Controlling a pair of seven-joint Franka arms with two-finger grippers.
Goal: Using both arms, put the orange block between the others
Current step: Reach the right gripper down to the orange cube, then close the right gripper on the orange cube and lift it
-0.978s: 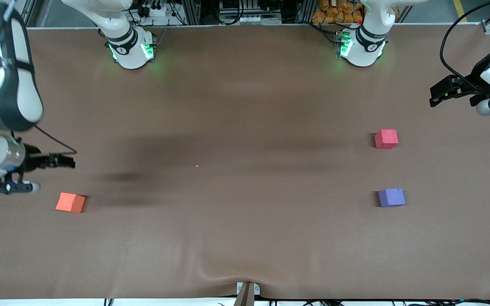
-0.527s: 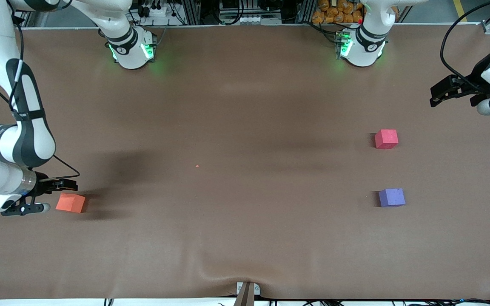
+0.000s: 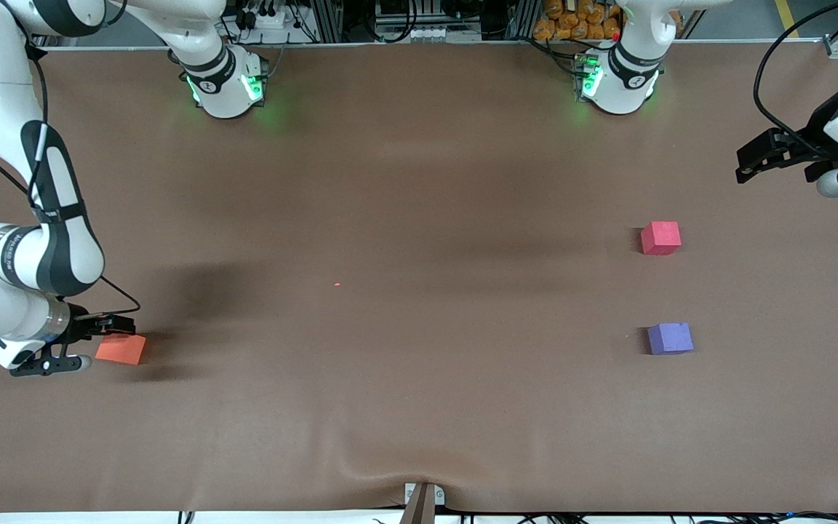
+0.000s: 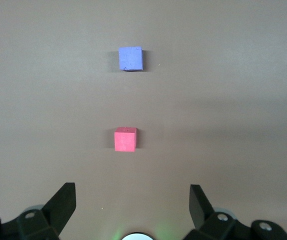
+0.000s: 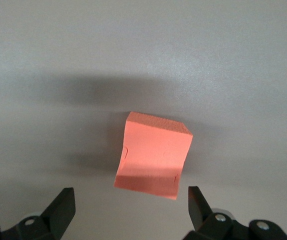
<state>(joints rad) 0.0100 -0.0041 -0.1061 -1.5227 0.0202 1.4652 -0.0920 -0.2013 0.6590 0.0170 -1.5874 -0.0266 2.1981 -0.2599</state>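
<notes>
The orange block (image 3: pixel 121 348) lies on the brown table at the right arm's end. My right gripper (image 3: pixel 110 326) is low beside it and open. In the right wrist view the orange block (image 5: pixel 153 155) sits just ahead of the right gripper (image 5: pixel 131 197), and nothing is between the fingertips. The pinkish-red cube (image 3: pixel 660 238) and the purple-blue cube (image 3: pixel 670 338) stand apart at the left arm's end, the purple-blue one nearer the front camera. My left gripper (image 3: pixel 743 166) waits open over the table's edge there. From the left gripper (image 4: pixel 132 190) I see the red cube (image 4: pixel 125 139) and the purple cube (image 4: pixel 131 58).
The brown table cover (image 3: pixel 419 182) has a wrinkle (image 3: pixel 361 458) near its front edge. A tiny orange crumb (image 3: pixel 337 284) lies mid-table. The arm bases (image 3: pixel 226 84) (image 3: pixel 619 80) stand along the back edge.
The right arm has swung down and toward the front camera, bringing its open gripper right up to the orange block. The left arm and all three blocks have not moved.
</notes>
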